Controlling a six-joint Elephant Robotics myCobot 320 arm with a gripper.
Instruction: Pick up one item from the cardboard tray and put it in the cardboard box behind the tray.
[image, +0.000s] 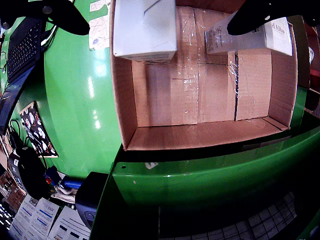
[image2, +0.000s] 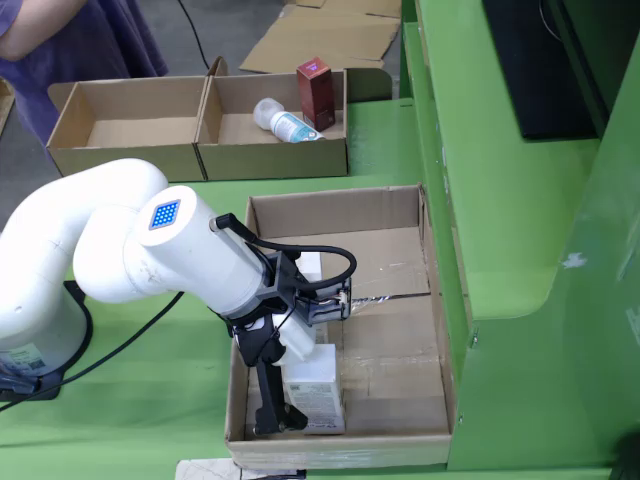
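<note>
A large open cardboard box (image2: 335, 212) sits on the green table, and my white arm reaches down into it. In the wrist view its bare floor (image: 200, 90) fills the middle. A plain white box (image: 145, 30) stands at the top left. A printed white carton (image: 250, 37) lies at the top right, partly under my right finger. My gripper (image: 157, 27) is open, with its black fingers (image: 65, 15) spread wide on both sides of the white box and neither touching it. In the fixed view the gripper (image2: 288, 365) hangs over the white box, with the printed carton just behind it.
Two smaller cardboard boxes stand behind. The left one (image2: 125, 130) is bare inside; the right one (image2: 240, 150) holds a bottle (image2: 280, 120) and a dark red box (image2: 315, 92). A person in purple (image2: 90, 40) stands at the back left. A green wall (image2: 500, 200) rises on the right, and a keyboard (image: 22, 45) lies on the left in the wrist view.
</note>
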